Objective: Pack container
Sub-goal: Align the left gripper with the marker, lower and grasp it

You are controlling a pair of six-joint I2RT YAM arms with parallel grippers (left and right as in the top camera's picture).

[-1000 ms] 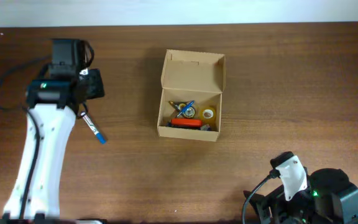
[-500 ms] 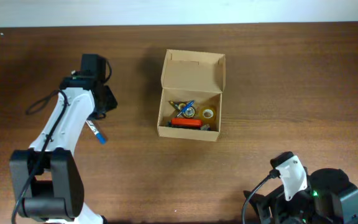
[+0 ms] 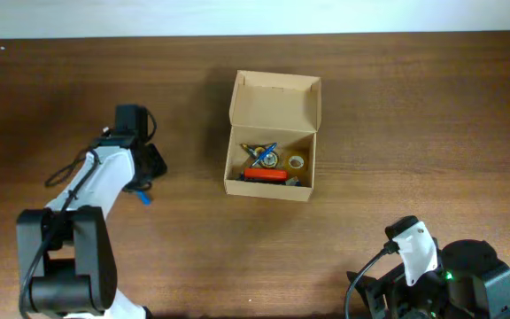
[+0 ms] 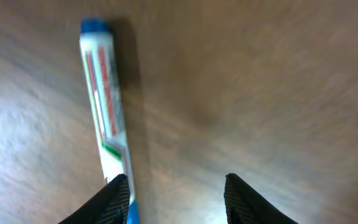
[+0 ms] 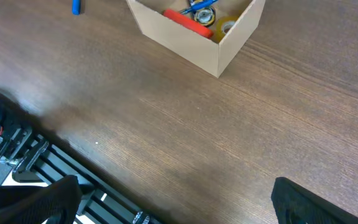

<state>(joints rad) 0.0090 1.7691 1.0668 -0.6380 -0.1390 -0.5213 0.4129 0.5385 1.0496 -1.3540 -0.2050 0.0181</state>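
Container (image 3: pixel 268 189), one: small rectangular box of plain tan-brown cardboard, standing upright near the scene's centre, slightly to the far side, open, its hinged flap lid raised along the far edge, the compartment on the near side holding several small items (image 3: pixel 268 167).

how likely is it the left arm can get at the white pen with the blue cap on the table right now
Probably yes. The left gripper hangs just above the white pen with the blue cap, jaws apart, the barrel beside one finger. Only bare wooden table lies around it.
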